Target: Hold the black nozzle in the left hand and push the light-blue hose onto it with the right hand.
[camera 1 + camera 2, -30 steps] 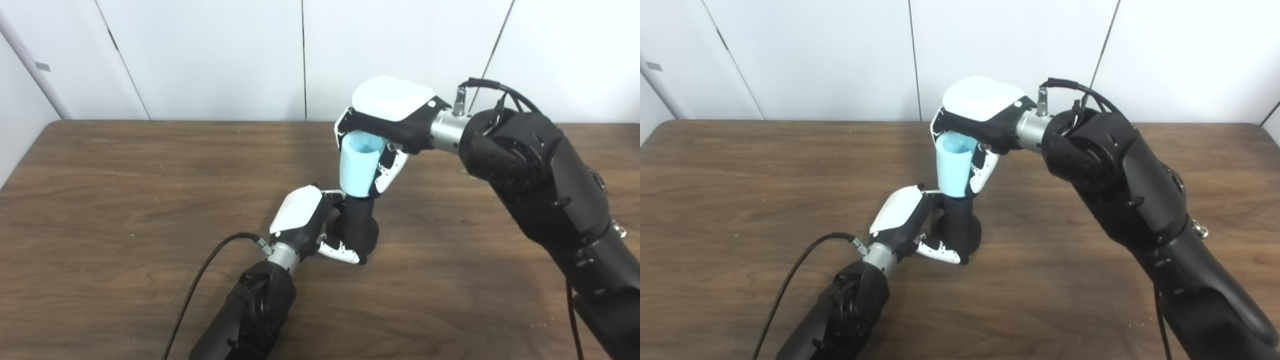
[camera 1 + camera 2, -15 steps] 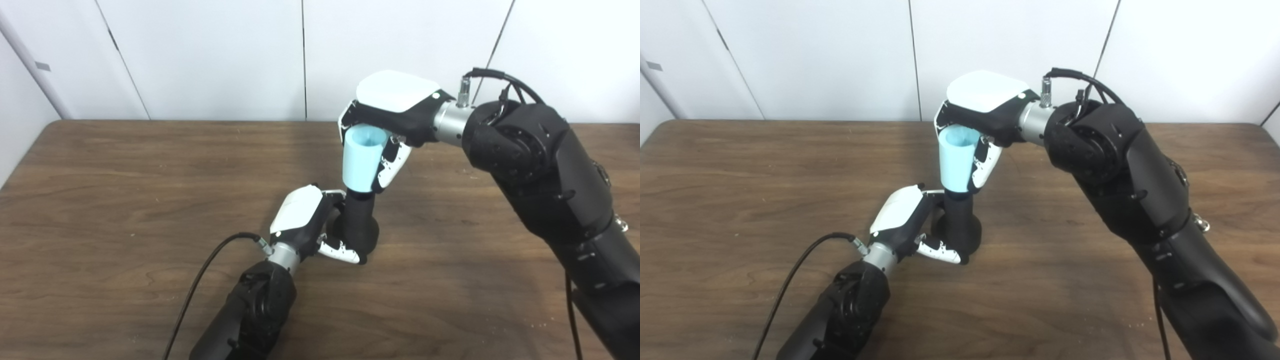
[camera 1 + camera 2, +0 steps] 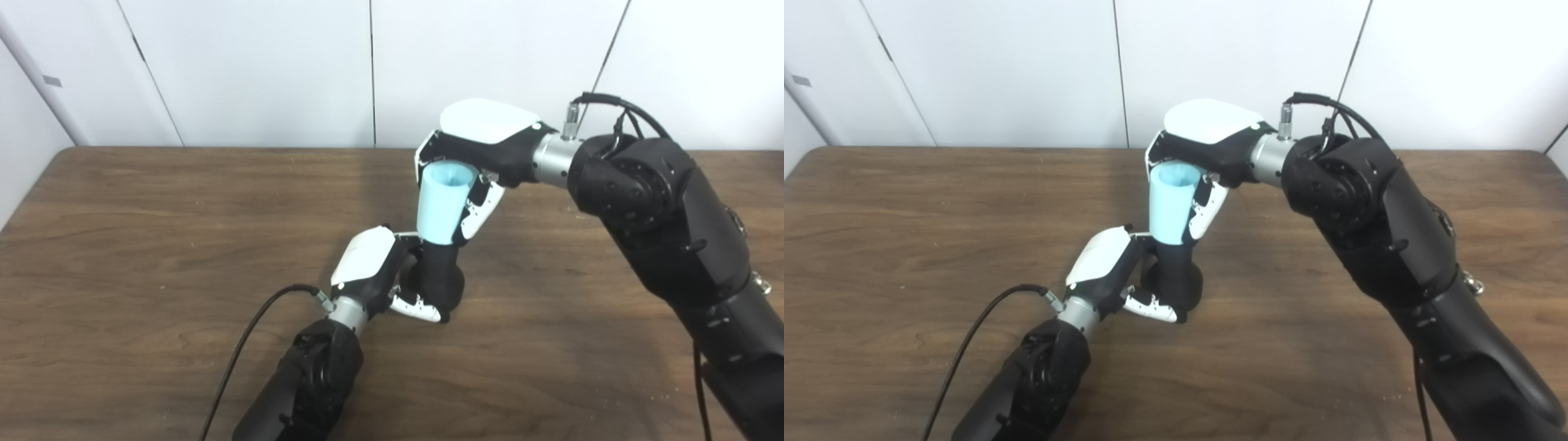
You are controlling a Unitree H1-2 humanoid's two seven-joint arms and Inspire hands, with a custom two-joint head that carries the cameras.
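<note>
A robot's left hand [image 3: 373, 269] wraps its fingers around a black nozzle [image 3: 438, 278] standing on a wooden desk [image 3: 122, 233]. The right hand [image 3: 474, 153], fingers clamped on a light-blue hose [image 3: 442, 205], holds it upright over the nozzle's neck. The hose looks light and stiff, best gripped mid-length; its open top looks empty.

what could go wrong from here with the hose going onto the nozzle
1. The light-blue hose leans a little off the line of the black nozzle; pushing down at that angle might jam it or make it slip off to one side.
2. The left robot hand grips the nozzle around its body, but a hard push from the right robot hand could tip the nozzle.
</note>
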